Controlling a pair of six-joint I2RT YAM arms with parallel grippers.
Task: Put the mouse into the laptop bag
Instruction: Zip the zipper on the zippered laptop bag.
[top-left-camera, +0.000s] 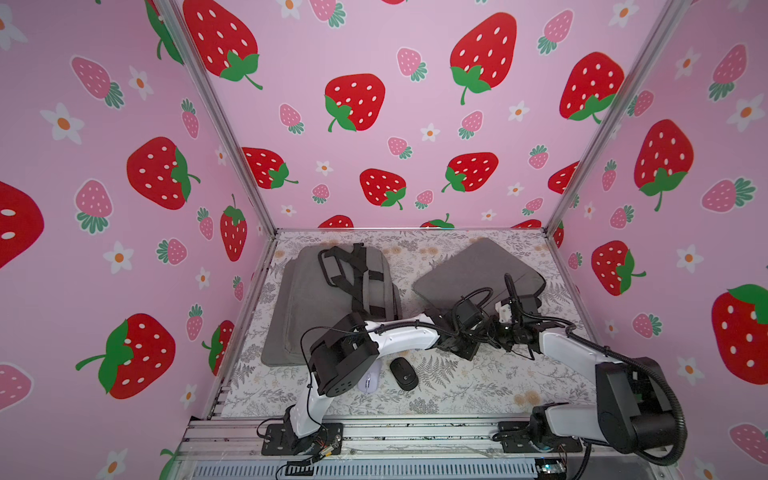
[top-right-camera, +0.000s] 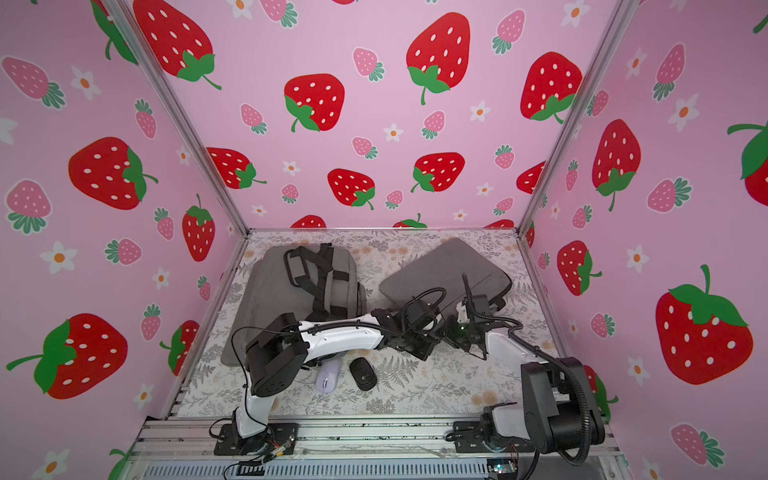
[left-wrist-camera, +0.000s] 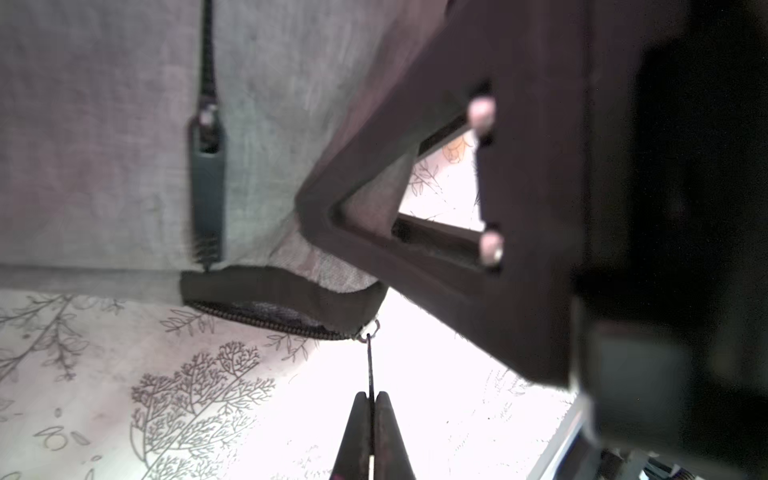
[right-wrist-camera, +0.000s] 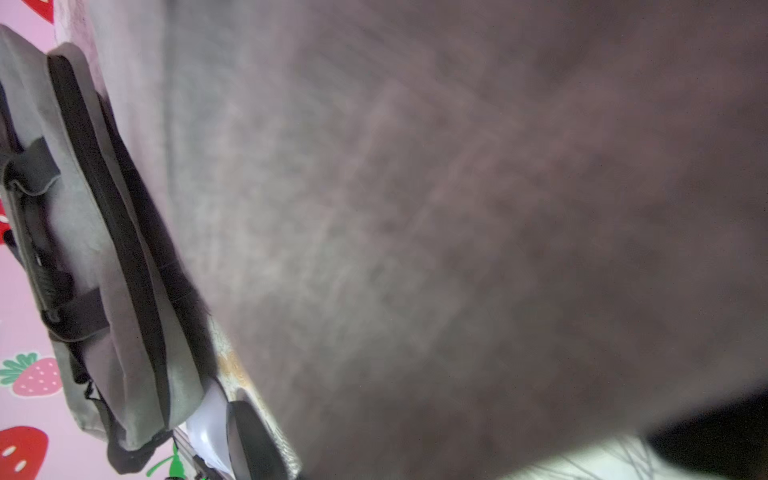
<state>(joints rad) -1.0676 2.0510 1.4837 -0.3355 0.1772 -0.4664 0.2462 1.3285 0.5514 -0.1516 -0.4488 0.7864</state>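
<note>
Two mice lie near the table's front, apart from both grippers: a black mouse (top-left-camera: 403, 374) (top-right-camera: 362, 374) and a pale lavender mouse (top-left-camera: 370, 380) (top-right-camera: 328, 378). The dark grey laptop bag (top-left-camera: 469, 266) (top-right-camera: 440, 266) lies at the back right. At its near corner my left gripper (left-wrist-camera: 371, 397) is shut on the bag's thin zipper pull (left-wrist-camera: 370, 361), next to the partly open zipper mouth (left-wrist-camera: 282, 307). My right gripper (top-left-camera: 503, 311) sits at the same edge. One of its black fingers (left-wrist-camera: 415, 104) lies against the lifted grey flap. Bag fabric (right-wrist-camera: 415, 208) fills the right wrist view and hides its jaws.
A lighter grey backpack (top-left-camera: 320, 299) (top-right-camera: 286, 299) with black straps lies at the back left, close to the lavender mouse. Both arms cross above the floral tabletop (top-left-camera: 478, 386) between the mice and the laptop bag. Strawberry-print walls (top-left-camera: 124, 208) enclose three sides.
</note>
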